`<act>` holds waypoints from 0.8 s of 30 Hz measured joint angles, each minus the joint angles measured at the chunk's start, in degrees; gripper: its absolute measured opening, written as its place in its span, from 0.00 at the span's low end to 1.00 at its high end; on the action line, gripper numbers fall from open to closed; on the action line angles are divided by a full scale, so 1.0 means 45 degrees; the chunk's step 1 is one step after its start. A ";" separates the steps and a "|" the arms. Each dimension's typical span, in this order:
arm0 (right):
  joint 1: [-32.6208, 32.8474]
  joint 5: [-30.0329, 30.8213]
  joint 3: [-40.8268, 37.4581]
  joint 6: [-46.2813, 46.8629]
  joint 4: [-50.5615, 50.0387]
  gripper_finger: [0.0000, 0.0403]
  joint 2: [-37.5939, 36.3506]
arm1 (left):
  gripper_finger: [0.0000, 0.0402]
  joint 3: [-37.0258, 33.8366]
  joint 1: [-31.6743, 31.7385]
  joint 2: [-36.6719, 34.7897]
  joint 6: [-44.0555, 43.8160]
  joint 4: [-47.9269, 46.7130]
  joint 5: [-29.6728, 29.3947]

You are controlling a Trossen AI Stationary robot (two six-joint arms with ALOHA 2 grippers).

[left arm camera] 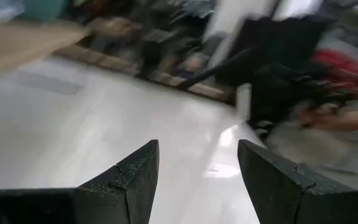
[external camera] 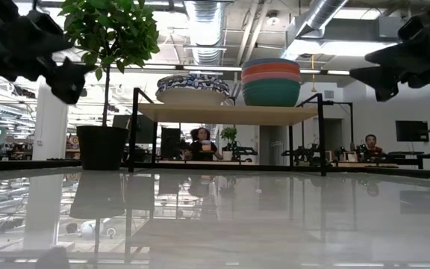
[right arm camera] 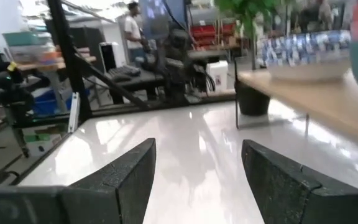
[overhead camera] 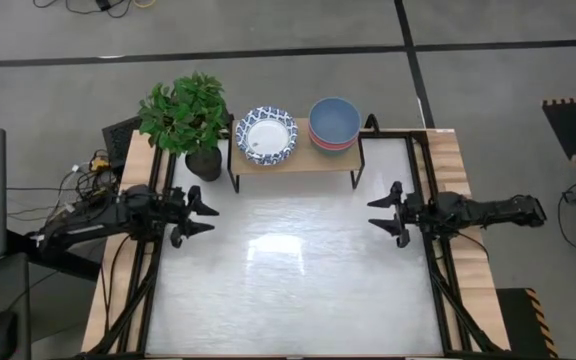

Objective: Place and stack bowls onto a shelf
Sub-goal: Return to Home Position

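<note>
Already, the bowls point(overhead camera: 334, 124) sit stacked on the shelf point(overhead camera: 303, 161).

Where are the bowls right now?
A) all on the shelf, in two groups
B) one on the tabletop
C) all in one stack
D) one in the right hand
A: the patterned bowls and the coloured stack sit side by side on the shelf; left hand and right hand are open, empty.
</note>
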 joint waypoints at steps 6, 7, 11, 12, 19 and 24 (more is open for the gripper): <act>-0.0337 -0.0040 -0.0005 0.0249 -0.0279 0.66 0.0001 | 0.51 -0.0332 0.0460 -0.0008 0.0017 0.1205 0.1526; -0.0391 -0.0040 -0.0010 0.0152 -0.0276 0.66 -0.0004 | 0.51 -0.0332 0.0514 -0.0007 0.0095 0.1171 0.1462; -0.0577 -0.0040 -0.0010 0.0090 -0.0334 0.66 0.0001 | 0.51 -0.0337 0.0617 -0.0003 0.0427 0.1199 0.0854; -0.0628 -0.0040 -0.0015 0.0007 -0.0353 0.66 0.0001 | 0.51 -0.0342 0.0618 -0.0003 0.0538 0.1190 0.0725; -0.0632 -0.0040 -0.0015 -0.0231 -0.0357 0.66 0.0001 | 0.51 -0.0347 0.0613 -0.0003 0.0572 0.1148 -0.0146; -0.0603 -0.0040 -0.0015 -0.0231 -0.0361 0.66 0.0001 | 0.51 -0.0356 0.0613 0.0005 0.0567 0.1130 -0.0268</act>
